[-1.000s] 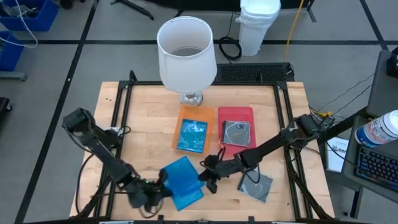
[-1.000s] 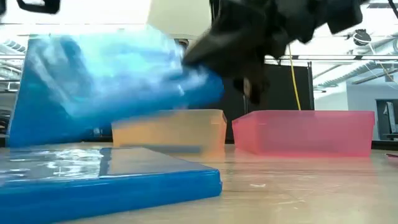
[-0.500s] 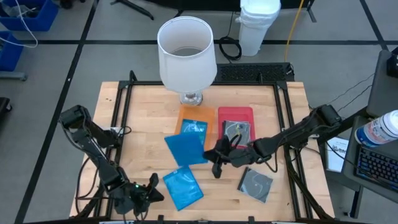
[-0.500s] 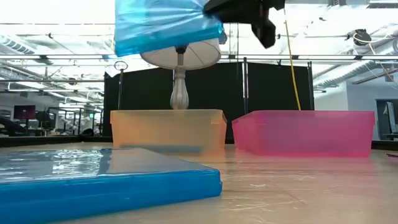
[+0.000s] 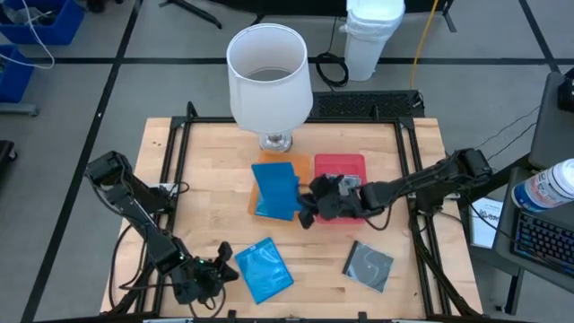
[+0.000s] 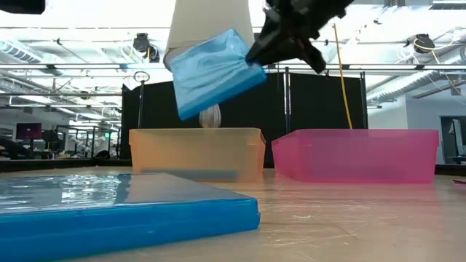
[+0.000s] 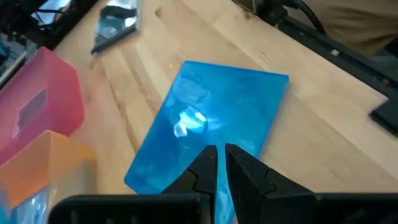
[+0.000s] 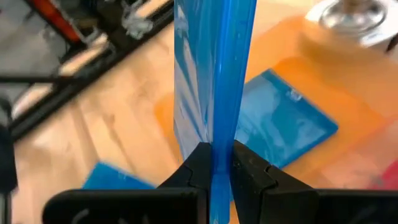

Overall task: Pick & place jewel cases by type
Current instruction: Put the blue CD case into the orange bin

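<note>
Above the orange tray (image 5: 305, 166), the right end effector (image 5: 303, 199) pinches a blue jewel case (image 5: 274, 188) by its edge. It could slip and miss. The left end effector (image 5: 218, 269) sits closed, empty, near the table's (image 5: 206, 161) front.

The right arm reaches in from the table's (image 5: 206, 179) right edge toward its middle, the right gripper (image 5: 305, 203) raised clear of the surface with fingers (image 8: 198, 163) clamped on a blue case (image 5: 275, 188). The left arm folds back along the table's left side, the left gripper (image 5: 222, 266) low at the near edge, fingers (image 7: 205, 169) pressed together, empty.
</note>
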